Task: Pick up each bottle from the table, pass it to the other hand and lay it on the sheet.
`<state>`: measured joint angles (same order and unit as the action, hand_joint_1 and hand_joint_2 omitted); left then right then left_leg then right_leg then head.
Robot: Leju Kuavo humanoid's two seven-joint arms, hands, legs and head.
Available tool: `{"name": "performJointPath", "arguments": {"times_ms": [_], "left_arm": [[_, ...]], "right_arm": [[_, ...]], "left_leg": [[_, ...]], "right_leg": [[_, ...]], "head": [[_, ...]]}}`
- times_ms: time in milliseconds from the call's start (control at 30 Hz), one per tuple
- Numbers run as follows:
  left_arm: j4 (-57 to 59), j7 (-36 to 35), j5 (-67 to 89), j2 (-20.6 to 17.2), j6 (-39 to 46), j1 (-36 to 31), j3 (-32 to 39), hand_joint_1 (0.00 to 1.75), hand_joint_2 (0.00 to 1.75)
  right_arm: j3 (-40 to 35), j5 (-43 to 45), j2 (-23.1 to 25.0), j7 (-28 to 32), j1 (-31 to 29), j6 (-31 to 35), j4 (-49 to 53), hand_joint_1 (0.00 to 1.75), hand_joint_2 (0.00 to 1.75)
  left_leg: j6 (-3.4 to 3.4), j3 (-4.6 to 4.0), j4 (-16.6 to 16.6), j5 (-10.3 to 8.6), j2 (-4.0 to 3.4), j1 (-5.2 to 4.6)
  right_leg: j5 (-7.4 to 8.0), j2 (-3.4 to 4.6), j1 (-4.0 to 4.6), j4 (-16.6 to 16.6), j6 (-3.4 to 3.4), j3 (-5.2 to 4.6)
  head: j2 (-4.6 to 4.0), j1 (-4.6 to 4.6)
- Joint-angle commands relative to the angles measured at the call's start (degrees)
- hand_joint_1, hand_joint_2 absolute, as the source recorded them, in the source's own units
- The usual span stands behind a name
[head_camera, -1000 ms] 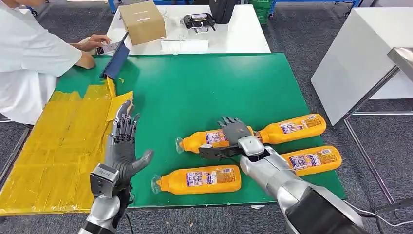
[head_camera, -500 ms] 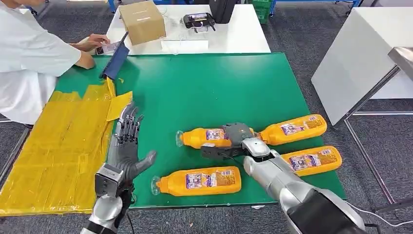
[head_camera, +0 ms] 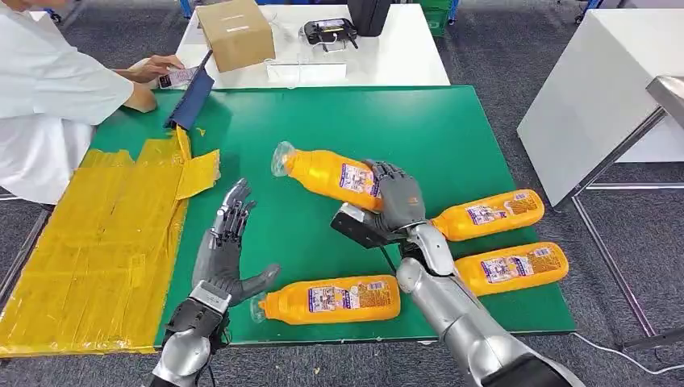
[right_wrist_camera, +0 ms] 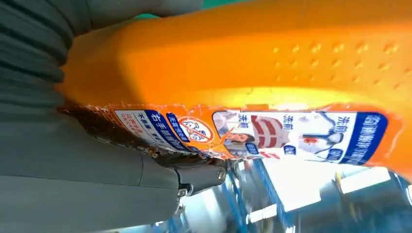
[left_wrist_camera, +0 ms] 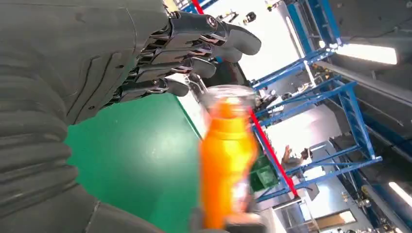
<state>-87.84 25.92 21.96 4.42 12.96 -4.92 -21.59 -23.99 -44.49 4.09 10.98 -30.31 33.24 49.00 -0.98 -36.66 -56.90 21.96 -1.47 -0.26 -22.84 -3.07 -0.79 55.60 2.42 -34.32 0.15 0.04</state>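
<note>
Orange bottles, four: one [head_camera: 327, 171] gripped by right hand [head_camera: 397, 201], apparently airborne, left hand [head_camera: 226, 251] spread.

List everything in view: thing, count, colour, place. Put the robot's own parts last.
held bottle: 1, orange, lifted above the green mat in the right hand
lying bottles: 3, orange, on the mat's near right part
green mat: 1, green, covers the table
sheet: 1, yellow, left side of the table
cardboard box: 1, brown, on the white table beyond
white table: 1, white, behind the mat
person: 1, white shirt, far left
right hand: 1, grey, grips the held bottle
left hand: 1, grey, open above the mat beside the sheet
</note>
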Motion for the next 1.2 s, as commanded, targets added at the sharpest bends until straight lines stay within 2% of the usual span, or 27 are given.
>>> {"name": "performJointPath", "arguments": {"times_ms": [33, 67, 133, 167, 233, 333, 400, 500, 600, 767, 900, 1133, 1167, 1200], "left_arm": [[-1.0, -1.5, 3.6, -1.3, -0.3, 0.1, -5.2, 0.0, 1.75], [-1.0, -1.5, 3.6, -1.3, -0.3, 0.1, -5.2, 0.0, 1.75], [-1.3, -1.8, 4.3, -1.6, 0.2, 0.4, -5.7, 0.0, 1.75], [-1.9, -2.4, 4.9, -3.2, 1.3, 1.6, -5.6, 0.0, 1.75], [-1.9, -2.4, 4.9, -3.2, 1.4, 1.6, -5.4, 0.0, 1.75], [-1.7, -2.3, 4.2, -3.2, 1.8, 0.9, -5.1, 0.0, 1.75], [-1.5, -2.2, 3.4, -3.3, 2.2, 0.5, -4.7, 0.0, 1.75], [-1.5, -2.2, 3.3, -3.3, 2.3, 0.4, -4.7, 0.0, 1.75], [-1.6, -2.2, 3.2, -3.4, 2.4, 0.3, -5.0, 0.0, 1.75], [-1.9, -2.0, 2.7, -3.7, 2.8, -0.4, -5.9, 0.0, 1.75], [-2.4, -1.8, 2.4, -4.2, 3.9, -0.7, -6.8, 0.0, 1.75], [-3.4, -1.1, 1.9, -4.8, 5.6, -0.5, -7.2, 0.0, 1.75], [-3.7, -1.1, 1.9, -4.8, 5.8, -0.4, -7.3, 0.0, 1.75], [-3.8, -1.0, 1.9, -4.9, 5.8, -0.3, -7.3, 0.0, 1.75]], "right_arm": [[11.4, 8.8, 0.7, 5.9, 14.5, 3.2, 34.8, 1.75, 1.75], [11.4, 8.8, 0.7, 5.9, 14.5, 3.2, 34.8, 1.75, 1.75], [12.0, 14.7, 1.3, 8.2, 16.6, 1.4, 38.7, 1.75, 1.75], [7.8, 35.2, 2.9, 11.4, 22.1, -16.8, 43.6, 1.75, 1.75], [7.3, 34.9, 3.2, 12.0, 22.1, -16.6, 42.9, 1.75, 1.75], [2.0, 46.9, 3.6, 11.3, 22.1, -32.5, 39.3, 1.75, 1.75], [-1.9, 49.3, 4.3, 11.1, 22.1, -37.0, 35.3, 1.75, 1.75], [-3.3, 49.4, 4.8, 11.9, 22.0, -37.2, 33.4, 1.75, 1.75], [-4.6, 49.4, 4.2, 11.1, 21.5, -38.5, 32.1, 1.75, 1.75], [-8.8, 48.2, 4.4, 11.2, 19.4, -39.4, 23.3, 1.75, 1.75], [-13.6, 42.0, 4.7, 12.2, 17.7, -35.7, 14.4, 1.75, 1.75], [-17.0, 34.6, 5.0, 12.4, 16.6, -30.0, 6.2, 1.75, 1.75], [-17.1, 34.2, 5.0, 12.5, 16.6, -29.8, 5.5, 1.75, 1.75], [-17.1, 34.1, 5.0, 12.5, 16.7, -29.8, 5.2, 1.75, 1.75]], "left_leg": [[0.1, 0.23, -0.1, 0.2, 0.35, 0.09], [0.1, 0.23, -0.1, 0.2, 0.35, 0.09], [0.07, 0.1, 0.0, 0.11, 0.28, 0.07], [0.08, 0.11, -0.1, 0.19, 0.37, 0.08], [0.11, 0.17, 0.0, 0.27, 0.33, 0.06], [0.18, 0.05, 0.0, 0.24, 0.09, 0.04], [0.18, 0.08, 0.1, 0.24, 0.07, 0.08], [0.22, 0.3, 0.1, 0.34, -0.01, 0.12], [0.18, 0.2, 0.1, 0.28, 0.14, 0.1], [0.2, 0.34, 0.1, 0.35, 0.0, 0.12], [0.22, 0.3, 0.1, 0.31, 0.04, 0.11], [0.17, 0.12, 0.1, 0.24, 0.04, 0.09], [0.21, 0.38, 0.0, 0.38, 0.05, 0.15], [0.16, 0.13, 0.1, 0.23, 0.07, 0.06]], "right_leg": [[-0.27, 0.03, 0.04, 0.1, -0.1, 0.32], [-0.27, 0.03, 0.04, 0.1, -0.1, 0.32], [-0.17, 0.0, 0.03, 0.0, -0.08, 0.17], [-0.26, -0.03, 0.03, 0.1, -0.09, 0.23], [-0.29, 0.04, 0.01, 0.0, -0.09, 0.3], [-0.14, 0.18, 0.02, 0.0, -0.03, 0.03], [-0.14, 0.21, 0.05, -0.1, -0.03, 0.08], [-0.2, 0.39, 0.06, -0.1, -0.07, 0.26], [-0.22, 0.17, 0.04, -0.1, -0.04, 0.2], [-0.28, 0.37, 0.04, -0.1, -0.07, 0.35], [-0.26, 0.33, 0.05, -0.1, -0.1, 0.31], [-0.2, 0.19, 0.05, -0.1, -0.03, 0.13], [-0.32, 0.35, 0.07, -0.1, -0.08, 0.4], [-0.22, 0.16, 0.01, -0.1, -0.02, 0.13]], "head": [[0.0, 0.0], [0.0, 0.0], [0.0, 0.0], [0.0, 0.02], [0.0, 0.0], [0.0, -0.04], [0.0, -0.02], [0.0, -0.02], [0.0, -0.02], [0.0, 0.0], [0.0, -0.02], [0.0, -0.02], [0.0, 0.0], [0.0, -0.02]]}}
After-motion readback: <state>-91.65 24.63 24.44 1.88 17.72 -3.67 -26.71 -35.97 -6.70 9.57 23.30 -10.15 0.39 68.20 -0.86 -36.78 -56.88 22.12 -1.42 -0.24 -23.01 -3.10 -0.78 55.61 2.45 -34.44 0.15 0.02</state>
